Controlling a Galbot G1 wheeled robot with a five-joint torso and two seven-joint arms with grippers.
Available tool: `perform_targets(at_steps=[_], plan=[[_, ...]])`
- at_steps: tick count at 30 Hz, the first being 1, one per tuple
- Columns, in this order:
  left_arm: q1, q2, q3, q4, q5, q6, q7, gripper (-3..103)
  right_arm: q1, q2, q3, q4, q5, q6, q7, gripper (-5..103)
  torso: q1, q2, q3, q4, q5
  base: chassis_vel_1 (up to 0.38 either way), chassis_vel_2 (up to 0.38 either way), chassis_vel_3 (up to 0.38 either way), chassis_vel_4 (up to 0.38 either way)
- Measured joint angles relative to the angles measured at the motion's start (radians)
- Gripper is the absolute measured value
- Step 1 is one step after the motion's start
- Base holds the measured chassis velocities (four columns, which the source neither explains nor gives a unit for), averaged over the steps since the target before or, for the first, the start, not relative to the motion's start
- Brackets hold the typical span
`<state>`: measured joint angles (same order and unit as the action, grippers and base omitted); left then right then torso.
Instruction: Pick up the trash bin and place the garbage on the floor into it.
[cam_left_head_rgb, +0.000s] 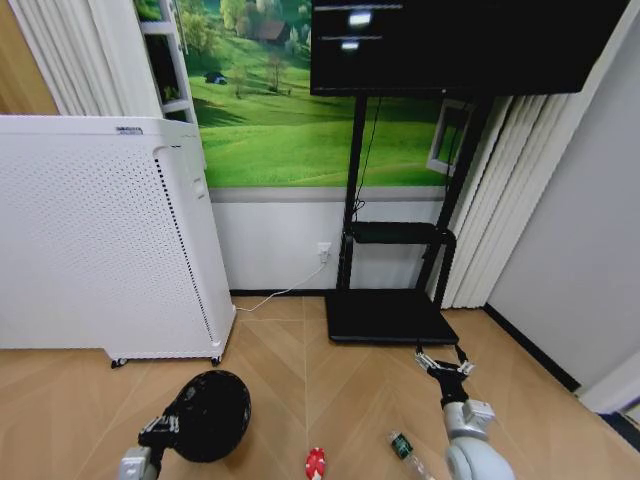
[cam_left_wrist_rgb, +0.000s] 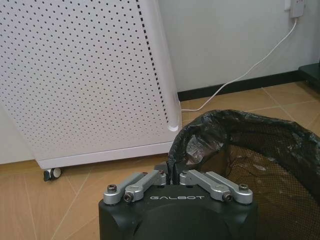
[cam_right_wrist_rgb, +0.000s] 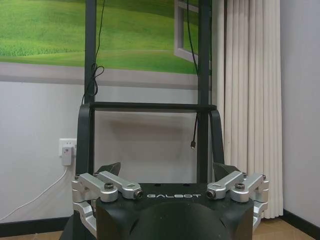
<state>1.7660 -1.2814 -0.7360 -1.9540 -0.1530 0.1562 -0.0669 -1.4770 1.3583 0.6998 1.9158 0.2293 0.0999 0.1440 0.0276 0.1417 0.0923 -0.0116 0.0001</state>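
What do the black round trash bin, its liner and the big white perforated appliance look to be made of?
The black round trash bin looks like fine wire mesh, likely metal: a see-through weave shows on the wall. Its black liner appears to be thin glossy plastic film, crinkled, with the left gripper shut on its rim. The big white perforated appliance seems matte plastic or painted sheet, evenly punched.

**Where my three cameras are looking**

My head camera is looking forward and down from high up, taking in the floor and far wall. My left wrist camera is sitting low, close behind the trash bin (cam_left_wrist_rgb: 250, 165), facing the white appliance (cam_left_wrist_rgb: 85, 75), at ten o'clock from my head. My right wrist camera is facing the TV stand (cam_right_wrist_rgb: 150, 107), at one o'clock.
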Motion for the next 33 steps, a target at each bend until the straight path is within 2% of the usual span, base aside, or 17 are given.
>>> perform_targets(at_steps=[16,17,19,20,23,24,26,28,31,32,33], plan=[[0.022,0.012,-0.037,0.060,-0.038,-0.011,-0.004,7,0.017,-0.001,-0.006,-0.025,0.000,0.007,-0.008,100,0.000,0.000,0.000,0.0000,-0.0001,0.000,0.000,0.000,0.000],[0.017,0.015,-0.038,0.064,-0.043,-0.008,-0.007,3,0.017,-0.002,-0.006,-0.028,0.000,0.008,-0.009,100,0.000,0.000,0.000,0.0000,-0.0002,0.000,0.000,0.000,0.000],[0.008,0.019,-0.039,0.068,-0.048,-0.005,-0.015,14,0.018,-0.002,-0.006,-0.030,0.000,0.009,-0.009,100,0.000,0.000,0.000,0.0000,-0.0003,0.000,0.000,0.000,0.000],[0.008,0.019,-0.039,0.068,-0.048,-0.005,-0.015,14,0.018,-0.002,-0.006,-0.030,0.000,0.009,-0.009,100,0.000,0.000,0.000,0.0000,-0.0003,0.000,0.000,0.000,0.000],[-0.012,0.029,-0.042,0.075,-0.064,0.007,-0.029,30,0.019,-0.002,-0.007,-0.032,0.000,0.009,-0.011,100,0.000,0.000,0.000,0.0000,-0.0002,0.000,0.000,0.000,0.000],[-0.012,0.029,-0.042,0.075,-0.064,0.007,-0.029,30,0.019,-0.002,-0.007,-0.032,0.000,0.009,-0.011,100,0.000,0.000,0.000,0.0000,-0.0002,0.000,0.000,0.000,0.000],[-0.024,0.038,-0.047,0.082,-0.073,0.011,-0.036,40,0.020,-0.002,-0.007,-0.034,0.000,0.009,-0.011,100,0.000,0.000,0.000,-0.0001,-0.0002,0.000,0.000,0.000,0.000],[-0.026,0.040,-0.048,0.084,-0.075,0.011,-0.037,40,0.020,-0.003,-0.007,-0.034,0.000,0.009,-0.011,100,0.000,0.000,0.000,-0.0001,-0.0002,0.000,0.000,0.000,0.000],[-0.031,0.048,-0.052,0.094,-0.081,0.013,-0.040,57,0.019,-0.002,-0.007,-0.035,0.000,0.010,-0.012,100,0.000,0.000,0.000,-0.0001,-0.0002,0.000,0.000,0.000,0.000],[-0.031,0.048,-0.052,0.094,-0.081,0.013,-0.040,57,0.019,-0.002,-0.007,-0.035,0.000,0.010,-0.012,100,0.000,0.000,0.000,-0.0001,-0.0002,0.000,0.000,0.000,0.000],[-0.030,0.049,-0.053,0.096,-0.083,0.013,-0.040,62,0.019,-0.002,-0.007,-0.035,0.000,0.010,-0.012,100,0.000,0.000,0.000,0.0000,-0.0002,0.000,0.000,0.000,0.000]])
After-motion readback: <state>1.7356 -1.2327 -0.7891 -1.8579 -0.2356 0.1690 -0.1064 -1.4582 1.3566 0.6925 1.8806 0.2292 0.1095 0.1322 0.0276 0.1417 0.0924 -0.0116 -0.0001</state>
